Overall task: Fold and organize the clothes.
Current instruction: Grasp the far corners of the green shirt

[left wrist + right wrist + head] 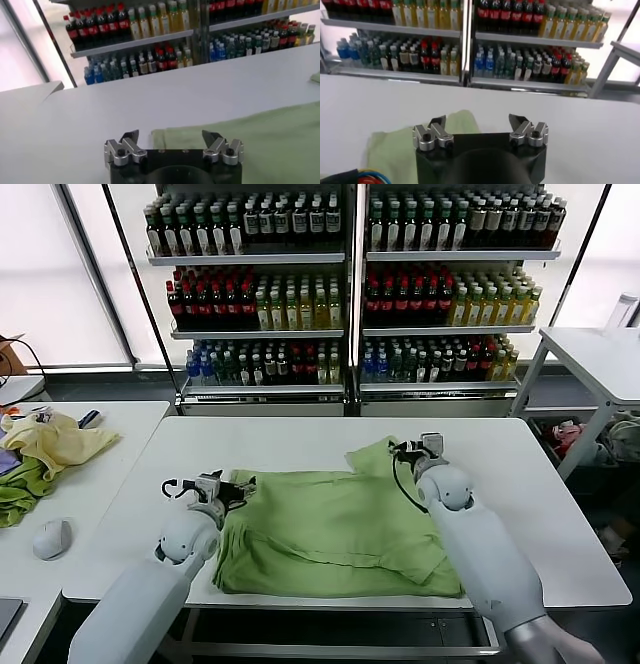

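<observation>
The light green polo shirt (330, 529) lies partly folded on the white table (300, 439), plain face up; no graphic shows. My left gripper (228, 489) is open and empty, just above the shirt's left edge (240, 140). My right gripper (420, 447) is open and empty, over the shirt's far right corner, where a sleeve (395, 145) sticks out. In each wrist view the jaws stand wide apart with nothing between them.
A side table (60, 484) on the left holds a pale yellow cloth (55, 442), a darker green cloth (20, 489) and a white mouse (52, 538). Drink shelves (350, 284) stand behind. Another table (595, 359) is at the far right.
</observation>
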Robot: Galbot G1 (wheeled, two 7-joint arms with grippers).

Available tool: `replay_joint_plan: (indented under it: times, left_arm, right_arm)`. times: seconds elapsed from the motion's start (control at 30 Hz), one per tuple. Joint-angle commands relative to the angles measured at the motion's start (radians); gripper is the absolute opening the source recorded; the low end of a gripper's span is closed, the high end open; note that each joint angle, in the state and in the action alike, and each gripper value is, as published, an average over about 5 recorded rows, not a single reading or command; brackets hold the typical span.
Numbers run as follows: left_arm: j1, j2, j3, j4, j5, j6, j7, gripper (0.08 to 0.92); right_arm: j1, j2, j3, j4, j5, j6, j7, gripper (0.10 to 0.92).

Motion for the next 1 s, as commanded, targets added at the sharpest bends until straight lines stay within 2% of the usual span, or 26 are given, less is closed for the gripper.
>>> replay_joint_plan:
  times: [0.03, 0.2, 0.33, 0.63, 1.0]
  left_arm:
    - [-0.074, -0.023, 0.026, 0.094, -0.063, 0.007, -0.002, 0.823]
    - [-0.048, -0.019, 0.022, 0.078, -0.067, 0.012, 0.001, 0.819]
    - [-0.024, -0.013, 0.019, 0.062, -0.079, 0.025, 0.009, 0.768]
    - [0.024, 0.003, 0.009, 0.04, -0.112, 0.026, 0.022, 0.509]
    - [0.043, 0.01, -0.009, 0.007, -0.149, -0.039, 0.038, 0.188]
  right_arm:
    - [0.075, 0.045, -0.028, -0.193, -0.003, -0.003, -0.002, 0.823]
    - [0.061, 0.056, -0.032, -0.197, -0.002, 0.003, -0.006, 0.797]
    - [0.049, 0.054, -0.037, -0.189, 0.007, -0.001, -0.009, 0.69]
    - [0.014, 0.031, -0.031, -0.147, 0.049, -0.009, -0.022, 0.442]
    - [-0.04, -0.009, -0.035, 0.001, 0.037, 0.067, -0.068, 0.207]
